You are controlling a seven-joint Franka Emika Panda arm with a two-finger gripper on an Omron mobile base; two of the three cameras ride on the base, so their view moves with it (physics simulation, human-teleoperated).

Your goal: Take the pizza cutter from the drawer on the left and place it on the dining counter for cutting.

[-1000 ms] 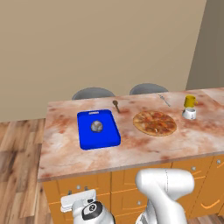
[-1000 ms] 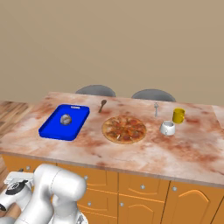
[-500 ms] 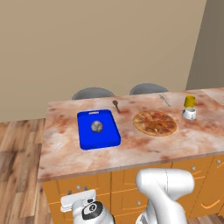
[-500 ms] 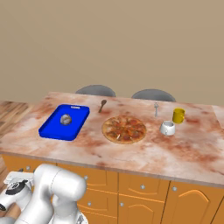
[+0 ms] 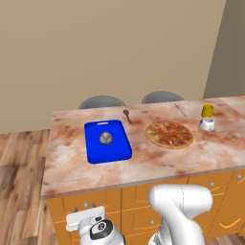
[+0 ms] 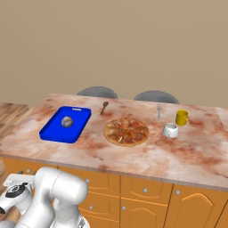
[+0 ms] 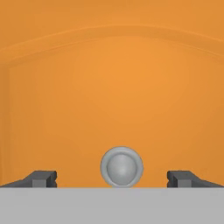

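Hand [image 7: 113, 179] spread wide, knob [image 7: 121, 167] between fingertips

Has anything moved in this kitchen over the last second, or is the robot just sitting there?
Only the arm's wrist shifted slightly. The arm stays low in front of the cabinets, and its open fingers are still spread either side of the round silver knob on the drawer, not gripping it. On the dining counter, the blue cutting board, pizza and yellow cup sit where they were.
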